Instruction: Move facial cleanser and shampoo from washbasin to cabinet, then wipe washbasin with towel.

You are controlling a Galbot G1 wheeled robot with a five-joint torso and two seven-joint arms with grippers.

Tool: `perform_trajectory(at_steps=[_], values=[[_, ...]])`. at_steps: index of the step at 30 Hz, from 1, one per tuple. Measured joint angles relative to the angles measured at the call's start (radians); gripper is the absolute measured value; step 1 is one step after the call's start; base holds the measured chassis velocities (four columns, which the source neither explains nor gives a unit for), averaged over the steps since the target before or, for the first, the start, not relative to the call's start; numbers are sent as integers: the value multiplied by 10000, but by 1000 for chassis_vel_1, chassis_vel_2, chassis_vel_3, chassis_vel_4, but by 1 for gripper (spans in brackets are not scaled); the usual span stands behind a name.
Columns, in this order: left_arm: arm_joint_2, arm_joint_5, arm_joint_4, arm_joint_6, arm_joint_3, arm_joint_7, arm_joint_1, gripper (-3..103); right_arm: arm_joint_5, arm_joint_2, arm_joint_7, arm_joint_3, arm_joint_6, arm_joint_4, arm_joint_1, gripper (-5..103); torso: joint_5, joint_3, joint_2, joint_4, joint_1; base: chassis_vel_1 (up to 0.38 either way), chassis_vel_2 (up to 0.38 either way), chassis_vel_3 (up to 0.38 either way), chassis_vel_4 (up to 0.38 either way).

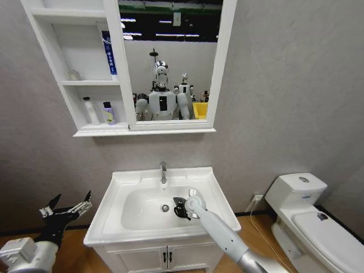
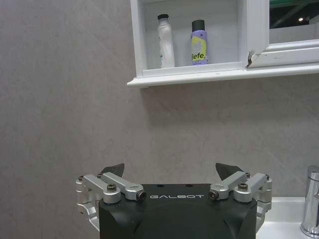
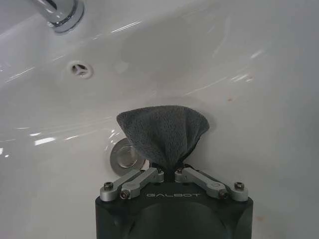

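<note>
Two bottles point(image 1: 98, 111) already stand on the cabinet point(image 1: 85, 85) shelf; your right gripper point(image 1: 183, 208) presses the towel point(image 1: 180, 207) into the washbasin point(image 1: 136, 187) bowl, drain point(image 1: 165, 208) at its 9 o'clock. Your left gripper point(image 2: 172, 172) idles spread, cabinet at 12. Right wrist: jaws pinch the towel; the tap point(image 3: 60, 12) sits at 11.

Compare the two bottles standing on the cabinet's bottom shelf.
The white bottle is taller and slimmer; the purple bottle is shorter and stouter. The white bottle has no label I can read, while the purple bottle carries a yellow-green patch with dark lettering. Both stand upright, side by side and apart, with dark caps, on the lowest shelf of the cabinet.
</note>
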Motion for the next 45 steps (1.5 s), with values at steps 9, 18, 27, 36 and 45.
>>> perform_trajectory(at_steps=[9, 18, 27, 36, 45], values=[[0, 0, 0, 0, 0, 0, 0, 100, -440, -77, 191, 15, -40, -160, 26, 4, 0, 0, 0, -1, 0, 0, 0, 0, 0], [0, 0, 0, 0, 0, 0, 0, 100, -1118, -637, 784, 395, -77, 154, -74, 4, 4, -1, 0, 2, -1, 0, 0, 0, 0], [0, 0, 0, 0, 0, 0, 0, 100, -3558, -1177, 96, 628, 703, 443, 17, 4, 6, 0, 1, 4, -1, 0, 0, 0, 0], [0, 0, 0, 0, 0, 0, 0, 100, -3367, -1430, -13, 469, 617, 751, -142, 4, -6, -1, 1, -7, -1, 0, 0, 0, 0], [0, 0, 0, 0, 0, 0, 0, 100, -2966, -844, -126, 80, 285, 322, -213, 4, -2, 0, 0, -6, 2, 0, 0, 0, 0]])
